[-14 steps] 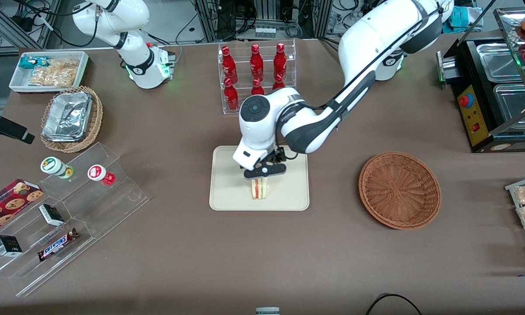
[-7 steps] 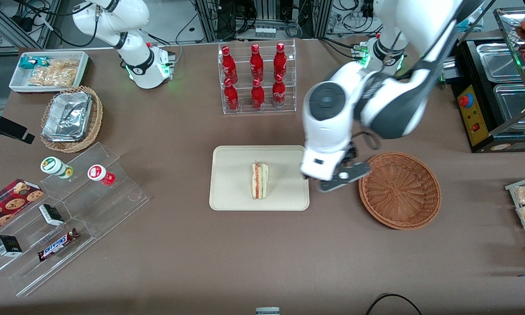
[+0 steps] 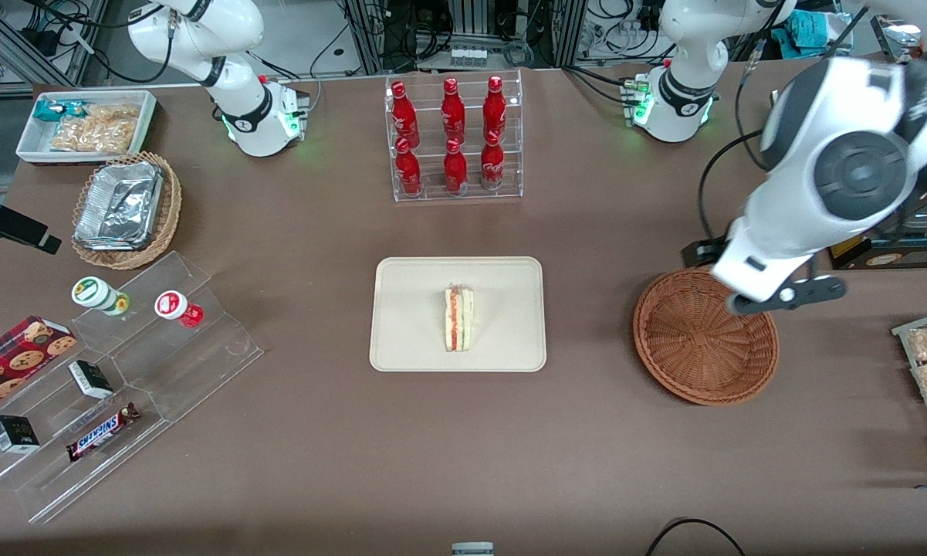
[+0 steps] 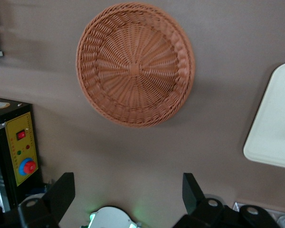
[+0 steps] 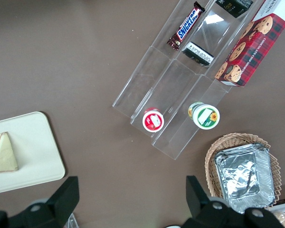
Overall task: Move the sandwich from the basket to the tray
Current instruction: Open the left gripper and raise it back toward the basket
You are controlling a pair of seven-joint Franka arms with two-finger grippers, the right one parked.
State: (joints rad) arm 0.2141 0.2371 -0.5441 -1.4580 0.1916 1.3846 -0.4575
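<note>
Cream-beige and flat, the rectangular tray (image 3: pixel 409 324) lies at the middle of the brown table (image 3: pixel 463 448), bearing the triangular white-bread sandwich (image 3: pixel 458 318) on edge, its red and green filling stripe facing up. Toward the working arm's end sits the round reddish-brown wicker basket (image 3: pixel 706 337), holding nothing, well apart from the tray. The left arm's gripper (image 3: pixel 789 296) hangs above the basket's rim, its fingers (image 4: pixel 61 191) spread wide around nothing. A clear rack of red bottles (image 3: pixel 454 135) stands farther from the front camera than the tray. Nothing lies between tray and basket.
</note>
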